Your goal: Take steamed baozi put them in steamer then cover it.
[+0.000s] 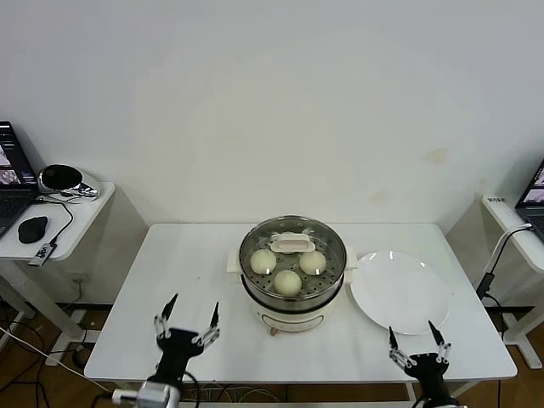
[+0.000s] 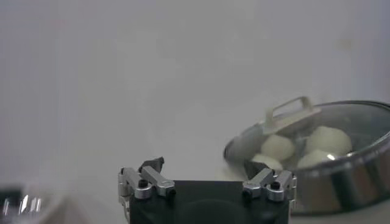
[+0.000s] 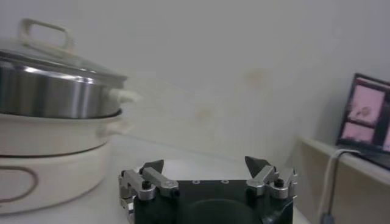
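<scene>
Left gripper: I log it near the front left edge of the tabletop, fingers spread wide, nothing between them, well apart from the steamer. Right gripper: moving at the front right edge, just in front of the plate, fingers likewise spread and empty.

Tabletop: white, rectangular, carrying the steamer at its centre and the plate to the steamer's right.

Steamer: round steel pot on a white cooker base, standing upright. In the right wrist view I see its steel wall above the cream base.

Plate: flat, white, round, bare, just beside the steamer on the right.

Cover: clear glass lid with metal rim, seated on the steamer, its white rectangular handle on top toward the back. The left wrist view shows the same cover with the handle standing up.

Steamed baozi: I count three cream-white buns through the glass, lying on the perforated tray inside the steamer; a fourth I cannot make out, as the handle hides that spot.
</scene>
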You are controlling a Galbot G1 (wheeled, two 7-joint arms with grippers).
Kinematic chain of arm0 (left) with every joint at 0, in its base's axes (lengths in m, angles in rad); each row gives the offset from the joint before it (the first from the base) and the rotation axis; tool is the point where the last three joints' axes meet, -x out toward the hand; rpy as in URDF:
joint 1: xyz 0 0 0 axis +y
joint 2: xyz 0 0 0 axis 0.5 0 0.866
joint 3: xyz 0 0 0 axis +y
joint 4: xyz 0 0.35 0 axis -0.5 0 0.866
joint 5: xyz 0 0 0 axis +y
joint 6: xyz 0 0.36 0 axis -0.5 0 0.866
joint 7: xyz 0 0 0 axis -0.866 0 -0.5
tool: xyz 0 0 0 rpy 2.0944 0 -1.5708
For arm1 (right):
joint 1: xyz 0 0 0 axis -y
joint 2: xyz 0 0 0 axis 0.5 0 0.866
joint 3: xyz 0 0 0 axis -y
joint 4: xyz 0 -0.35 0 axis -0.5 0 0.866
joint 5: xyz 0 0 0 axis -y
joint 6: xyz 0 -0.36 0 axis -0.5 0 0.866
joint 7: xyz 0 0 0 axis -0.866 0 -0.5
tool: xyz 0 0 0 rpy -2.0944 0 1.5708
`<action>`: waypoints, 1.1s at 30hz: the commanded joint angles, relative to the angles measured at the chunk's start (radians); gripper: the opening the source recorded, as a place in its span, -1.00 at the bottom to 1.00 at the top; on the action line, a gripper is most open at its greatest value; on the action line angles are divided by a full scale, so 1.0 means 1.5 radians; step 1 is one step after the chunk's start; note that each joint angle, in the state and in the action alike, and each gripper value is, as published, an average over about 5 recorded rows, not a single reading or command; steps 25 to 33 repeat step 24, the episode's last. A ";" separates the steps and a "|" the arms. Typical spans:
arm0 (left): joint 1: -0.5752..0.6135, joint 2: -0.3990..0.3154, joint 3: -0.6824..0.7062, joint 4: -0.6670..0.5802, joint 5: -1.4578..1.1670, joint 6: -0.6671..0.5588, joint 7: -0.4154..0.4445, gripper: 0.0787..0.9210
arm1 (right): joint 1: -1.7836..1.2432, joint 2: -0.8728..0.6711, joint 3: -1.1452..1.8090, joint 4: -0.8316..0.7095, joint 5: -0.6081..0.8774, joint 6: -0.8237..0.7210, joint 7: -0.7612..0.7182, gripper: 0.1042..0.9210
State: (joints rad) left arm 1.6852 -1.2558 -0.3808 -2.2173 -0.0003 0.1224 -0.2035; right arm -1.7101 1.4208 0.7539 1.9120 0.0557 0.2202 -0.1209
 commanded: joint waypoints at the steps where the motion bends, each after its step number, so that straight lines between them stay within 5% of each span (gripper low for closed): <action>1: 0.147 -0.044 -0.070 0.028 -0.155 -0.098 -0.008 0.77 | -0.043 -0.044 -0.048 0.024 0.090 -0.034 -0.037 0.76; 33: 0.133 -0.056 -0.060 0.077 -0.139 -0.101 0.016 0.77 | -0.072 -0.050 -0.084 0.055 0.080 -0.068 -0.026 0.76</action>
